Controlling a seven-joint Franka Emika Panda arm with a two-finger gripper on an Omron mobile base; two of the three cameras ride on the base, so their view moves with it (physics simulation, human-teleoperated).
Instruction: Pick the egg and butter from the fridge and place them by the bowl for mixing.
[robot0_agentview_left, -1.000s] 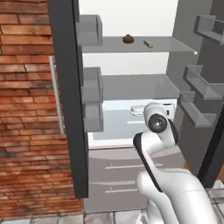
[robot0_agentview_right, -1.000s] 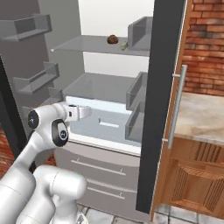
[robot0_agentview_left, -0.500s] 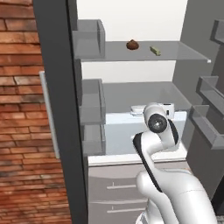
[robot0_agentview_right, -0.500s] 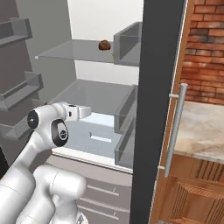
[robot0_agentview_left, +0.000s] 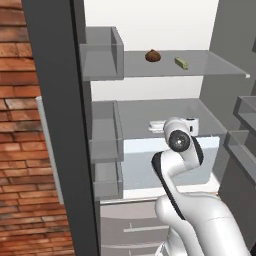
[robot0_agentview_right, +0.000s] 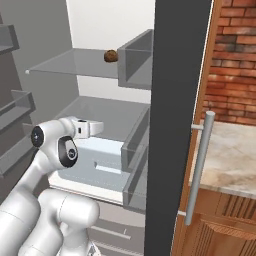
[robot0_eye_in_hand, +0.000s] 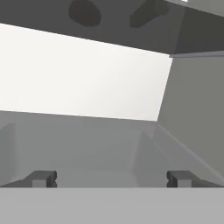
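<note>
At the left of the left base view the fridge (robot0_agentview_left: 55, 125) stands with its dark door swung open, so the white interior faces the arm. Right of the door bins, upper centre, a clear glass shelf (robot0_agentview_left: 210, 65) carries a dark brown lump (robot0_agentview_left: 153, 56) and, just beside it further right, a small pale yellowish stick that I take for the butter (robot0_agentview_left: 181, 63). I cannot make out an egg anywhere. Below, at centre, the pincer (robot0_agentview_left: 156, 125) is level with the middle shelf, probably lined up to go inside.

The right base view shows the lump at upper centre, the door bin hiding what lies beyond it, and a stone table (robot0_agentview_right: 232, 160) at the right edge. In the hand view the fingertips (robot0_eye_in_hand: 43, 178) stand wide apart, empty, and two dark shapes show through the shelf from beneath.
</note>
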